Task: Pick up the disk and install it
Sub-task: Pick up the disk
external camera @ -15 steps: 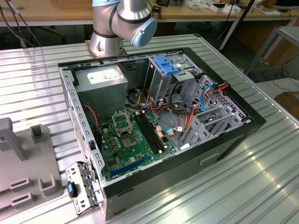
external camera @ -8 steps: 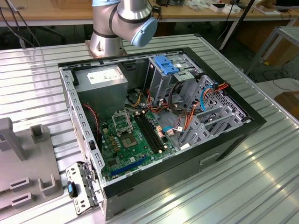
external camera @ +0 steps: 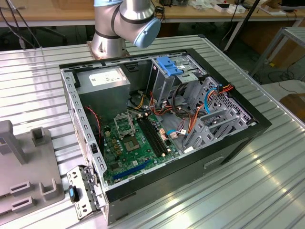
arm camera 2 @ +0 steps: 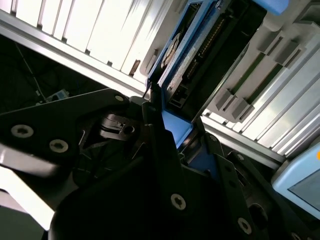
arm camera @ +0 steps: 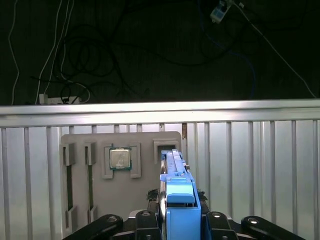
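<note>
gripper (arm camera: 180,218) clamped on the disk (arm camera: 177,187), fingers (arm camera 2: 156,117) on either side of its blue carrier rail. The second wrist view shows the same grip on the disk (arm camera 2: 200,55). Disk held on edge over the grey fixture tray (arm camera: 125,200), far end lined up with a pocket just beside the CPU chip (arm camera: 120,158); can't tell if it touches. Tray (external camera: 24,162) lies on the ribbed table (external camera: 267,191), at the exterior view's left of the open PC case (external camera: 228,143). Arm (external camera: 126,24) rises at the case's far side.

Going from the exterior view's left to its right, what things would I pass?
Grey tray → power supply → blue bracket → metal frame.
</note>
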Controlling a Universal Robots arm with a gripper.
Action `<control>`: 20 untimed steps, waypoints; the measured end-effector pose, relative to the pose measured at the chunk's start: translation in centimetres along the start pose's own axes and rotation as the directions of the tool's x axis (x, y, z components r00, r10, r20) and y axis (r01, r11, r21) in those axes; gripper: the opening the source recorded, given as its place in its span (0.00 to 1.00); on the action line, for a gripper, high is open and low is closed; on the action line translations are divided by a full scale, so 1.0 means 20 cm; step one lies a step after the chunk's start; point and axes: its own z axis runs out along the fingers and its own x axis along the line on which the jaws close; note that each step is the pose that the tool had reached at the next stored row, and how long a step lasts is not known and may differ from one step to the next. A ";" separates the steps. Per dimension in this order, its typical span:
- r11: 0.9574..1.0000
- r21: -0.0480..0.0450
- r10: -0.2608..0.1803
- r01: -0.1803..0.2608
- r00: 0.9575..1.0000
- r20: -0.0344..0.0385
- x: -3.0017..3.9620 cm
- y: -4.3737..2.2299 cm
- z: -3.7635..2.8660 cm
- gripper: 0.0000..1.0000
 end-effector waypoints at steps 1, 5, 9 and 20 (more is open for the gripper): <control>1.000 0.000 0.000 0.000 1.000 0.000 0.000 0.000 -0.003 0.37; 1.000 0.000 0.000 0.000 1.000 0.000 0.000 0.000 -0.023 0.37; 1.000 0.000 0.000 0.000 1.000 0.000 -0.001 -0.001 -0.044 0.37; 1.000 0.000 0.000 0.000 1.000 0.000 -0.002 -0.002 -0.109 0.37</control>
